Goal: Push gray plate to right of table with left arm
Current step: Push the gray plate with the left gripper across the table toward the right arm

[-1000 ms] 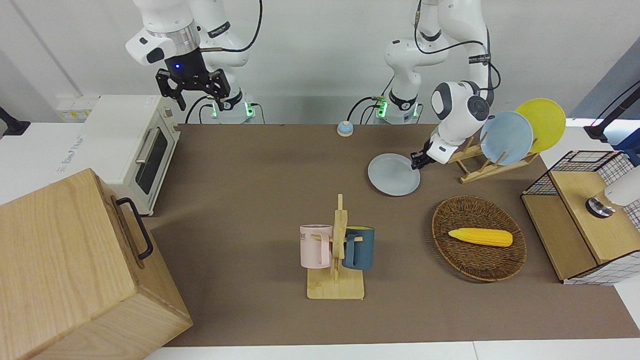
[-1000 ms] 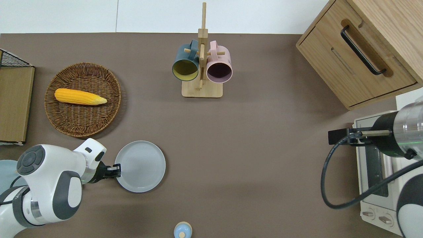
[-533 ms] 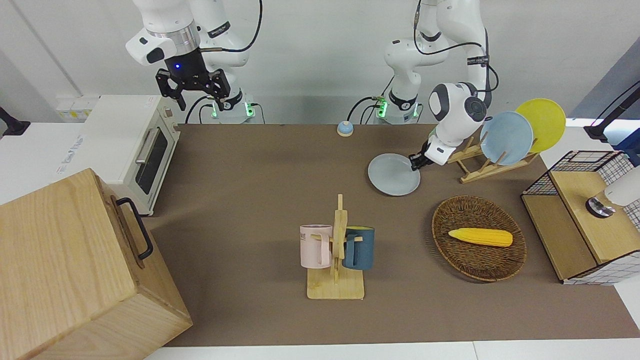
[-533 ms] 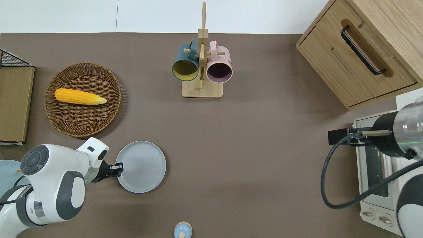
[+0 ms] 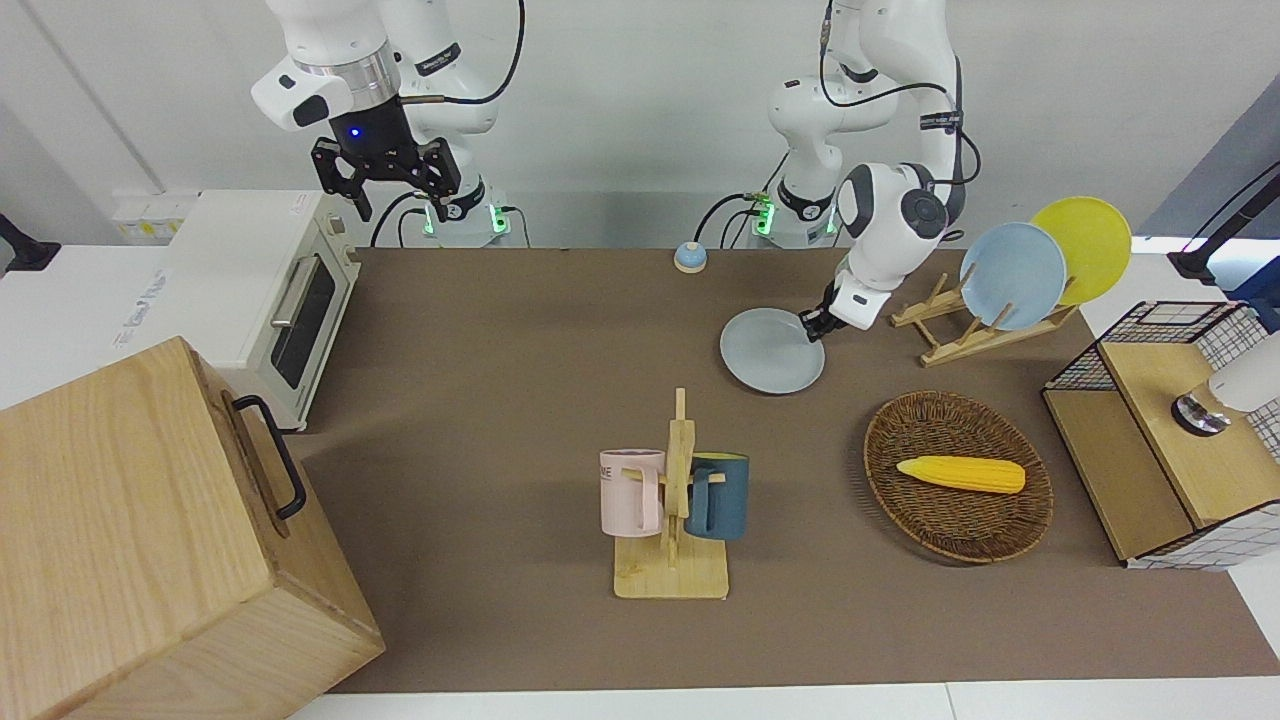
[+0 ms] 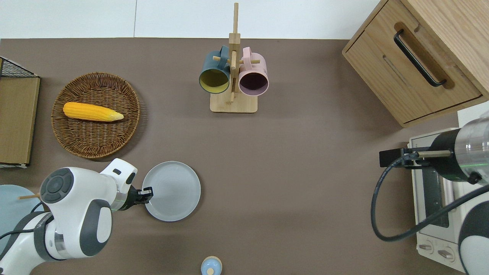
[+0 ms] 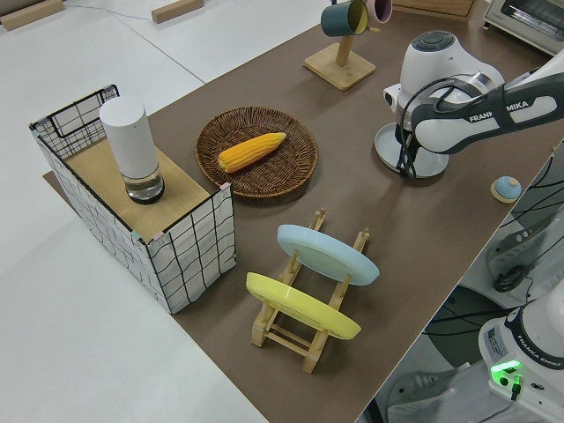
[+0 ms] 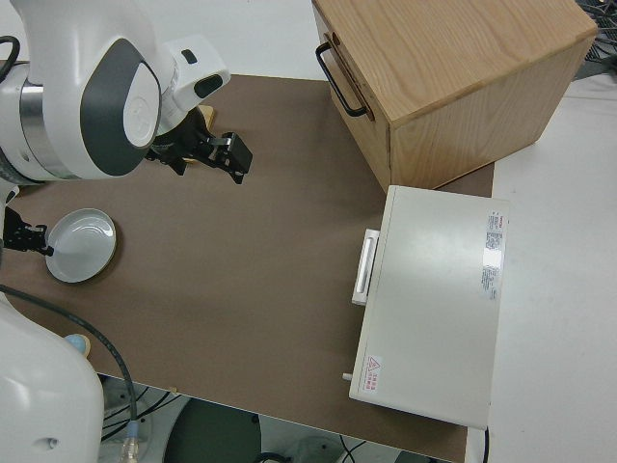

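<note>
Gray plate lies flat on the table between the wicker basket and the small bell; stiff and light, it should slide readily. Left gripper touches its rim on the left arm's side, fingers' state unclear. Right arm is parked
</note>
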Robot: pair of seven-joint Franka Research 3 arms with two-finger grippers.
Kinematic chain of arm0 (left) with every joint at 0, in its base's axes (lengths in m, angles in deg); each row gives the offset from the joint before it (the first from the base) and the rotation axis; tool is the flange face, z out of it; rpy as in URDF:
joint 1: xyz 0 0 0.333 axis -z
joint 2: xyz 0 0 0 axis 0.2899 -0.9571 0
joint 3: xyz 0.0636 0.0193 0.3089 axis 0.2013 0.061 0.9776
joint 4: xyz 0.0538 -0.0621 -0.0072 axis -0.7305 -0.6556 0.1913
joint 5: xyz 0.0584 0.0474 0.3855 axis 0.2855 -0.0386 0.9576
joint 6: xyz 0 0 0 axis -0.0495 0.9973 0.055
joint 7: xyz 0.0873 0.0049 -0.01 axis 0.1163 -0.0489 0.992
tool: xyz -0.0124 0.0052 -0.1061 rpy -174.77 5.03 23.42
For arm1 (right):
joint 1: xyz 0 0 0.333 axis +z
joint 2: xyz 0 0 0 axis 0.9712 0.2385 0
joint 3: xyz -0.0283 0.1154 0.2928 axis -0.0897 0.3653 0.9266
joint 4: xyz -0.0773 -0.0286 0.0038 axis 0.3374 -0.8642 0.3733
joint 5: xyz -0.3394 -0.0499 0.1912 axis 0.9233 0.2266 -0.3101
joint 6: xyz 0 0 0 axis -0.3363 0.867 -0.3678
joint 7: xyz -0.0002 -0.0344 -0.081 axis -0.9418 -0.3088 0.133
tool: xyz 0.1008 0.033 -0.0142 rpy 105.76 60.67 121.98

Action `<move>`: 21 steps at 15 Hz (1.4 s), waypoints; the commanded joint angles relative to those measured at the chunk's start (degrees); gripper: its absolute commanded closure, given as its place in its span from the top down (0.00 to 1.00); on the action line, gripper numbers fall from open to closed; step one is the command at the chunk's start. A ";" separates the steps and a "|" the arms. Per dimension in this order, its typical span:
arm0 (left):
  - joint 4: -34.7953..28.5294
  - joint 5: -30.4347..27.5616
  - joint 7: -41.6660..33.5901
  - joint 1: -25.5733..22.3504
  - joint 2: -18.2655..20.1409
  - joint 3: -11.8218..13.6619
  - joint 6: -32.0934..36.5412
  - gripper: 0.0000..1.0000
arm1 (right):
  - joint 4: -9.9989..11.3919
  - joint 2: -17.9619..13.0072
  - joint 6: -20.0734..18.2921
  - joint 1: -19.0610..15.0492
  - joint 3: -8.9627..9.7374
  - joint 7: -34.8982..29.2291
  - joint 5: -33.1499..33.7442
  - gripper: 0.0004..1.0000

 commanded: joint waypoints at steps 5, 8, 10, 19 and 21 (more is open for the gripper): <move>-0.82 -4.90 6.84 7.97 -2.60 -1.88 -6.15 0.00 | 1.56 -1.57 0.02 -1.39 0.83 -0.58 -1.23 1.00; -0.29 -5.87 9.93 12.98 -4.62 -1.70 -9.76 0.00 | 1.56 -1.57 0.02 -1.39 0.83 -0.67 -1.23 1.00; 0.67 -6.57 10.55 16.41 -6.38 -1.00 -11.17 0.00 | 1.56 -1.57 -0.07 -1.39 0.83 -0.67 -1.23 1.00; 8.31 -11.85 13.27 33.98 -12.79 10.50 -12.93 0.00 | 1.56 -1.57 0.02 -1.39 0.83 -0.67 -1.23 1.00; 10.33 -12.37 13.89 36.98 -14.55 12.44 -13.37 0.00 | 1.56 -1.57 0.02 -1.39 0.83 -0.58 -1.23 0.99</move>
